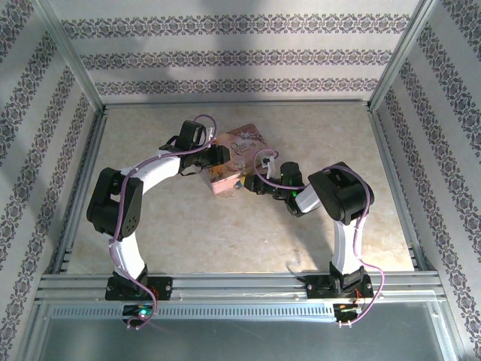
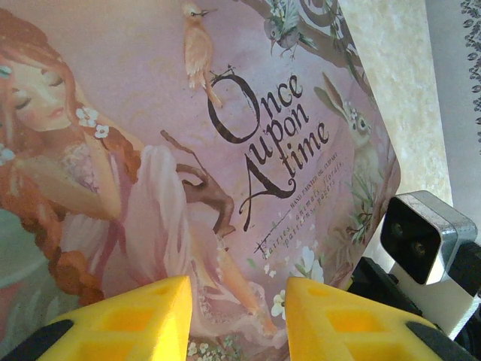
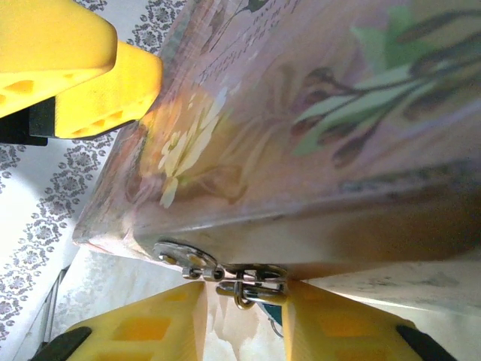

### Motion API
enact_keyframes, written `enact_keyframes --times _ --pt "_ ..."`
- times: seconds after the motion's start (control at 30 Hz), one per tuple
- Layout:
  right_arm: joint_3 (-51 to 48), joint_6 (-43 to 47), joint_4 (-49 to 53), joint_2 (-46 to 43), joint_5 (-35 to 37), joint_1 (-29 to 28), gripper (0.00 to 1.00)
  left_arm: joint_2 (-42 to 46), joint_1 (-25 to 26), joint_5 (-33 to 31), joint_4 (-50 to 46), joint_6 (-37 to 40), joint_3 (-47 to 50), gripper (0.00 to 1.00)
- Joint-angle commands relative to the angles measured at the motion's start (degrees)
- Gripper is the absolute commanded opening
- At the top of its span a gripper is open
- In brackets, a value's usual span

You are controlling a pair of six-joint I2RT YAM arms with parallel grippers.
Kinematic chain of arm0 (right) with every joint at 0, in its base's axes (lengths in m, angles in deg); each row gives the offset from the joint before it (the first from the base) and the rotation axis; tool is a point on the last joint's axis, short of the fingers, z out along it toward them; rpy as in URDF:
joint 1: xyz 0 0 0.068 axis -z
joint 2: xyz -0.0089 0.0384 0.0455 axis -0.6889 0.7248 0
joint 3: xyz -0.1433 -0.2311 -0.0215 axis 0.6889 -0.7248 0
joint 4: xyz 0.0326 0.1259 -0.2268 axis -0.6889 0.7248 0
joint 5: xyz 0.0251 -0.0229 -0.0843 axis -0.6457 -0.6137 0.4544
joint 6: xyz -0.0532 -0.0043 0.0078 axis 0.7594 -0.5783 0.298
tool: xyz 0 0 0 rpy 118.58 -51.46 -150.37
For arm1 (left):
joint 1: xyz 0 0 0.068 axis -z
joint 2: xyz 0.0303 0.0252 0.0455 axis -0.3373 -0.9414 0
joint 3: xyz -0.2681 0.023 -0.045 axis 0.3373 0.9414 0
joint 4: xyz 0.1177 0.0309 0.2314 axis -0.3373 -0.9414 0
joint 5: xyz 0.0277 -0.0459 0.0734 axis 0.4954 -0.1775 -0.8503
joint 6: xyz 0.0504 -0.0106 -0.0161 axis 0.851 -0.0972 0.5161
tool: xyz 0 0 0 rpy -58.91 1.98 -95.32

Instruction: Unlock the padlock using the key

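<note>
Left gripper [image 2: 237, 292] is holding its yellow fingers [image 2: 128, 320] spread apart, released, and is facing the printed lid of the pink tin box [image 2: 150, 113]. Whether they are touching it is unclear. That box is lying mid-table [image 1: 248, 241] between both arms. By its rim the padlock [image 3: 244, 284], tiny and blue, is sitting beside a metal hasp [image 3: 180, 256]. Right gripper [image 3: 246, 292] is flanking the padlock, one finger on each side, though I cannot tell whether it is pinching.
</note>
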Motion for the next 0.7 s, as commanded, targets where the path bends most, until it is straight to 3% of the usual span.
enact_keyframes --times 0.0,0.37,0.67 --pt "0.1 -0.4 -6.5 -0.1 -3.5 -0.8 0.28 -1.4 0.7 -0.8 -3.7 1.0 1.4 0.37" --pt "0.4 -2.1 -6.6 0.9 -1.7 -0.8 0.09 -1.1 0.7 -1.4 -4.1 1.3 1.7 0.37" --pt "-0.1 -2.6 -6.6 0.7 -0.9 -0.8 0.03 -0.8 0.7 -2.0 -4.1 1.5 2.2 0.37"
